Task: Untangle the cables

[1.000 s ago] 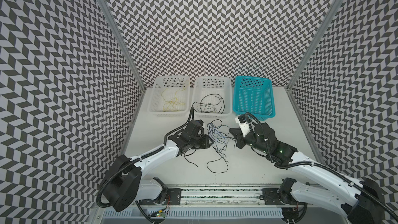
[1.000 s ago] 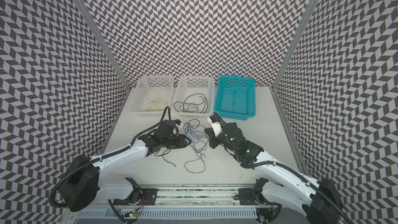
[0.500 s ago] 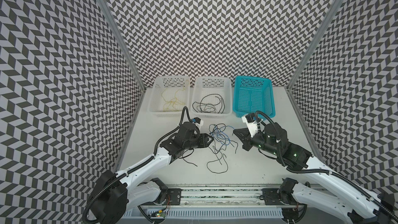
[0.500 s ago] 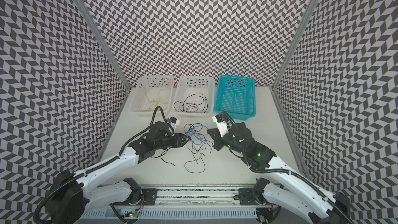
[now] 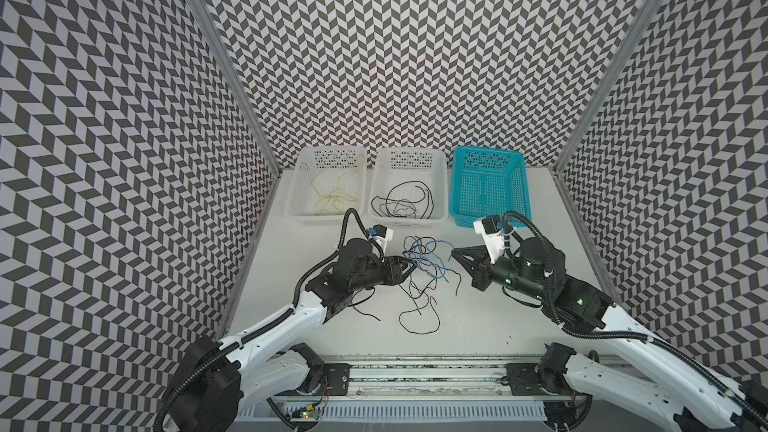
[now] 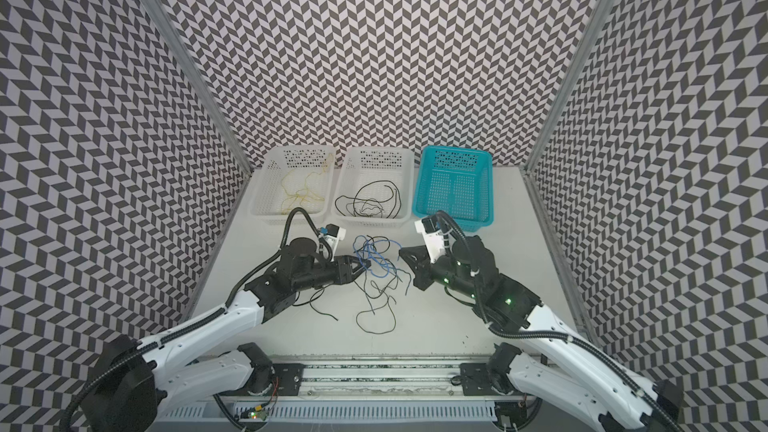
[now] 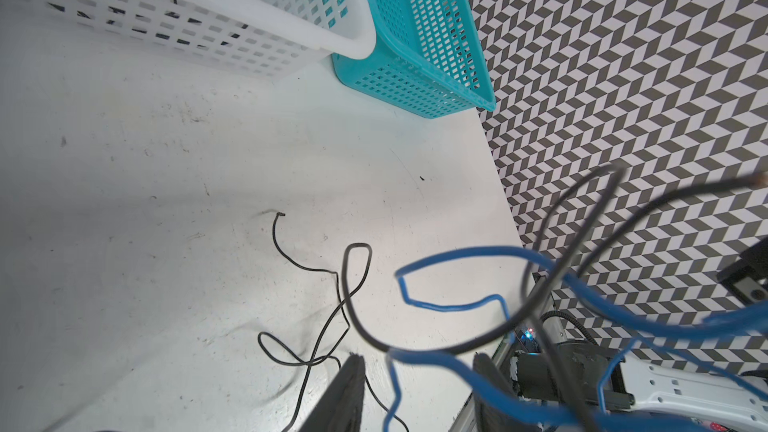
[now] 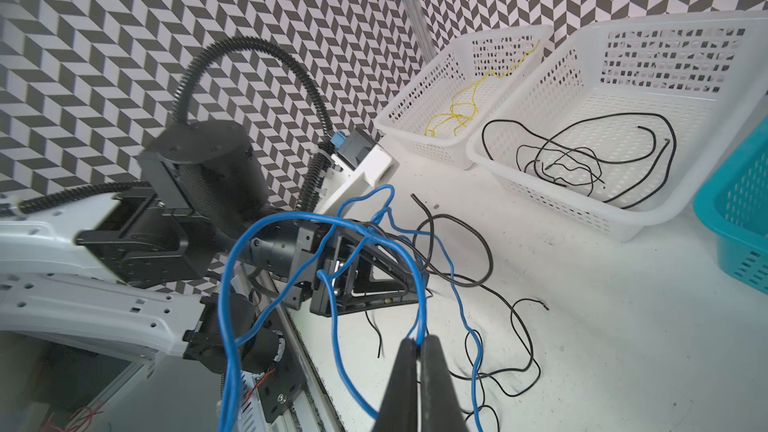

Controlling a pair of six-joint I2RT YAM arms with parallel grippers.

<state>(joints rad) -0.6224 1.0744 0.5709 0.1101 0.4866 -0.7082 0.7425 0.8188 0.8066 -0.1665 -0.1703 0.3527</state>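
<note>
Above white table [image 5: 498, 326], right tool [image 8: 419, 342] tight on blue cable [image 8: 422, 322].

Three baskets [image 5: 521, 189], two arms [image 5: 274, 330], many tangled cables [image 5: 432, 261]

walls [image 5: 386, 56]: black-white chevron | corner posts [image 5: 227, 68]: grey metal | table [image 5: 498, 317]: white, scuffed

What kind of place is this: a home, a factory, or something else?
Most likely a robotics test booth: black-and-white chevron-patterned wall panels enclose a white tabletop, two white-and-black robot arms sit on a metal rail at its front edge, and three perforated plastic baskets stand at the back.
</note>
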